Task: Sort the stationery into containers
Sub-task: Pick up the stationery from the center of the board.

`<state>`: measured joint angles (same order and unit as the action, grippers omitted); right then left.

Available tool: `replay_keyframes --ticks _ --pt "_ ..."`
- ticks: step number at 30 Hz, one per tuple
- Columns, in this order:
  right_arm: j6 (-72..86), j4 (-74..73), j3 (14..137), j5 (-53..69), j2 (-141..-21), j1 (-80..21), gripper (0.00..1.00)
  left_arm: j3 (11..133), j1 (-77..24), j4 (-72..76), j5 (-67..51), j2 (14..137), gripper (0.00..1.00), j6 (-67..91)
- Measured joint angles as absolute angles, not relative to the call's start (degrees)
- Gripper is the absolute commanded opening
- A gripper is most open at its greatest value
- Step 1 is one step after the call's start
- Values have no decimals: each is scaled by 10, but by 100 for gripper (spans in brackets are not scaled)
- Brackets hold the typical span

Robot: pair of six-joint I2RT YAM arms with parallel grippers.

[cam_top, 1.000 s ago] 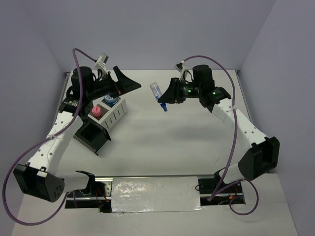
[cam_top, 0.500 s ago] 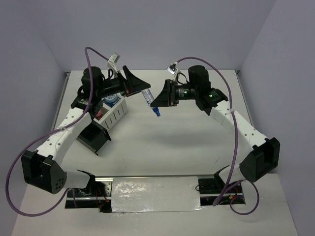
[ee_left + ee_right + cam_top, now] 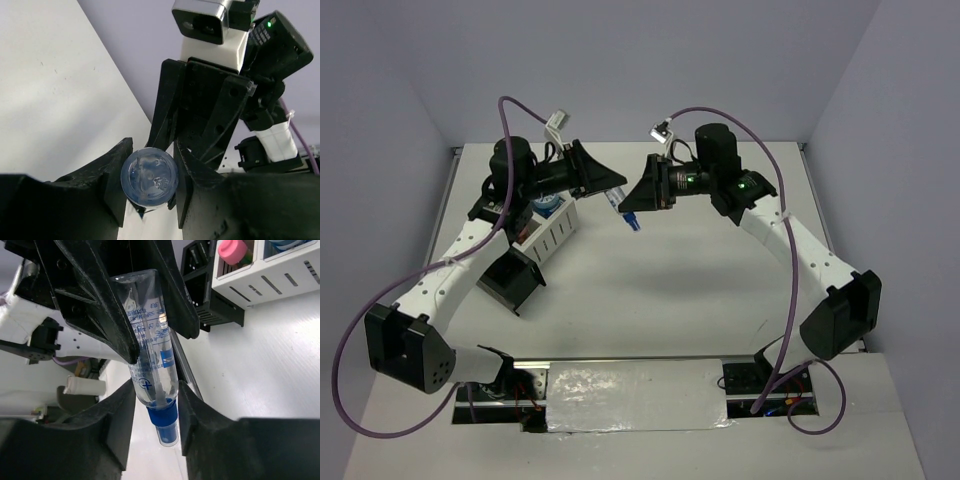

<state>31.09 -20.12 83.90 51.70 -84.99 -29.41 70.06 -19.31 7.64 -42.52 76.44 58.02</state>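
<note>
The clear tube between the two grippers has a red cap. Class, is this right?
No. The cap is blue, not red; the right wrist view shows it. The clear tube does sit between the left gripper and right gripper.

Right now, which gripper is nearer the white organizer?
Left. The left gripper is just right of the white organizer. The right gripper is farther right, across the tube that both grip.

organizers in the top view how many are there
2: the white slotted organizer at far left, and the black organizer right beside it, nearer the arm bases. Both are partly hidden by the left arm.
</note>
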Motion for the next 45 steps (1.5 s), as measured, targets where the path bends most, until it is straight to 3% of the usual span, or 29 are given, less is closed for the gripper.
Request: replay_keyframes --ticks 1,2,3,4,5,9,13,19,25,28,37,45 --pt "321 -192 835 518 -849 -293 68 700 -193 77 -423 764 0 585" --pt "338 -173 827 519 -846 -291 82 700 -193 78 -419 764 0 586" --pt "355 -133 804 520 -840 -286 86 700 -193 78 -411 764 0 589" --pt "379 -91 774 520 -828 -283 99 697 -193 79 -402 762 0 593" --pt "414 -44 735 518 -812 -280 100 689 -193 83 -388 758 0 602" --pt "516 112 629 485 -764 -277 100 633 -195 111 -319 715 0 639" --pt "565 204 605 431 -735 -297 100 591 -202 168 -252 672 0 680" --pt "566 232 603 300 -681 -355 99 543 -234 257 -160 611 0 722" --pt "567 227 619 245 -693 -385 95 497 -242 345 -117 599 0 757" --pt "576 227 619 234 -702 -389 89 488 -247 359 -105 600 0 766" --pt "595 234 623 234 -728 -396 47 486 -254 394 -89 598 0 770" --pt "597 248 623 238 -729 -397 50 473 -255 394 -84 586 0 772"
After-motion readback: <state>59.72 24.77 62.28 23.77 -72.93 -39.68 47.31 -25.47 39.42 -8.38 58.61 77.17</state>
